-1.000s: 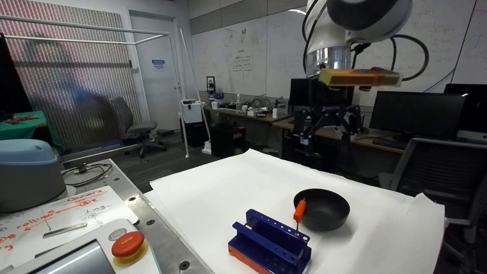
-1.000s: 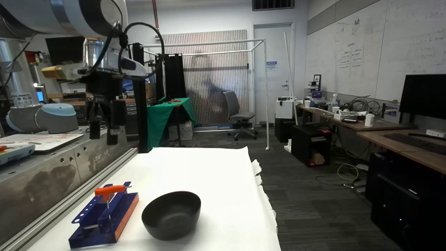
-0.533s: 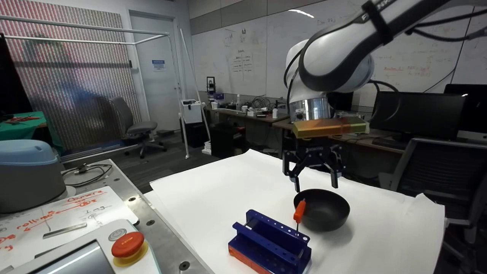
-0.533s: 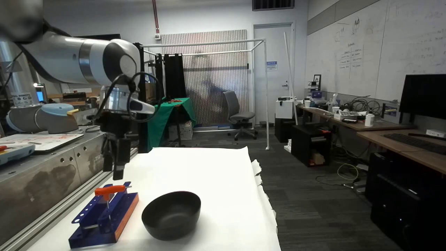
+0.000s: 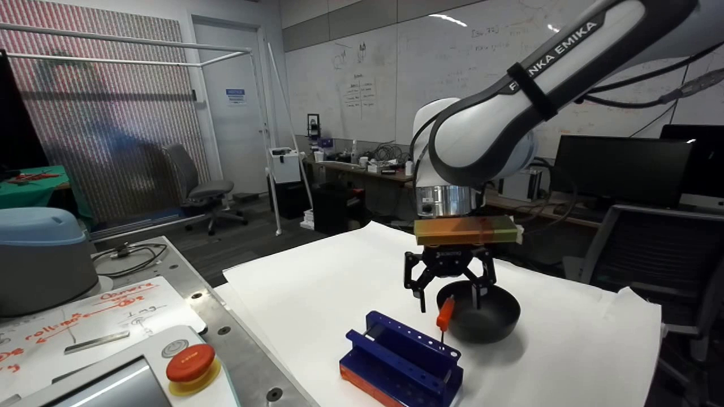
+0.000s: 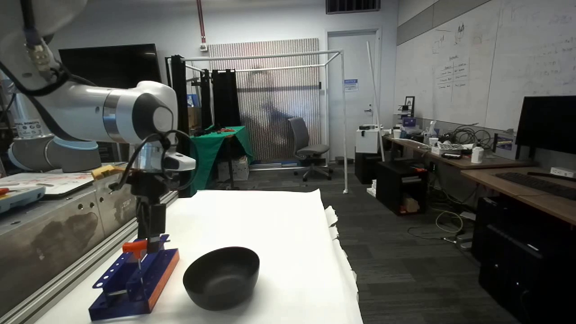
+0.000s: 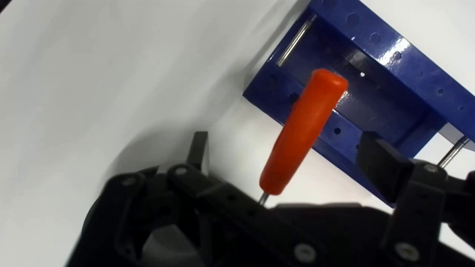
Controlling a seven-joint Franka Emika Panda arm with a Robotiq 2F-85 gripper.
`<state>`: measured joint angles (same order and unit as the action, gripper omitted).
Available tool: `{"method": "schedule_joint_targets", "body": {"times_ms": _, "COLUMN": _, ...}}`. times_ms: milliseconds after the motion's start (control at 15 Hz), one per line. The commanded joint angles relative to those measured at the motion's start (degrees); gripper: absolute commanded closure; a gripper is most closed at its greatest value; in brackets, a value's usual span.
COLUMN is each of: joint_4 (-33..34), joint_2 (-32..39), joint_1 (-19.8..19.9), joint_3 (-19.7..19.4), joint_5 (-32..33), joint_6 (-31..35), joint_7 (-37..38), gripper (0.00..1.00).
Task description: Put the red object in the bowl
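Worktop (image 5: 317, 288): in an exterior view, I see its white surface, with two corners at the far edge.
Blue rack (image 5: 403, 362): it stands nearer to the left edge than the black bowl (image 5: 492, 322) does.
Bowl: upright, between the rack and the far edge.
Red tool (image 5: 445, 315): it stands in the rack, at the end by the bowl.
Gripper (image 5: 449, 307): it hangs above the worktop, its fingers (image 5: 476, 297) spread wide.
Metal rail (image 6: 72, 275): in an exterior view, it follows the left edge; the rack is near it, and the bowl is between the rack and the right edge.
Handle (image 6: 134, 247): nearly level; a fingertip (image 6: 154, 245) covers one end, and whether they touch I cannot tell from here.
Finger pads (image 7: 380, 167): in the wrist view, they are well apart; the handle lies in the gap with space on both sides, so nothing is gripped.
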<state>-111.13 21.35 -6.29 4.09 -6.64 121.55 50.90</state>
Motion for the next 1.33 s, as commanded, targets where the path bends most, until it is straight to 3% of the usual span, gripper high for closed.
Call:
{"method": "schedule_joint_targets", "body": {"times_ms": 0, "joint_4": 1.43, "joint_2": 1.53, "joint_1": -2.33, "joint_3": -1.34, "joint_5": 0.28, "joint_6": -1.30, "joint_7": 3.66, "gripper": 0.27}}
{"method": "schedule_joint_targets", "body": {"times_ms": 600, "joint_4": 0.84, "joint_2": 0.39, "joint_1": -3.27, "joint_3": -1.98, "joint_5": 1.24, "joint_6": 0.93, "joint_7": 5.29, "gripper": 0.98}}
{"method": "schedule_joint_targets", "body": {"times_ms": 1000, "joint_4": -1.62, "joint_2": -9.97, "joint_1": -2.81, "joint_3": -2.93, "joint_5": 4.52, "joint_6": 0.52, "joint_7": 4.67, "gripper": 0.93}}
{"method": "schedule_joint_targets", "body": {"times_ms": 1267, "joint_4": -0.73, "joint_2": -18.14, "joint_1": -1.43, "joint_3": -2.49, "joint_5": 5.21, "joint_6": -5.47, "joint_7": 4.45, "gripper": 0.89}}
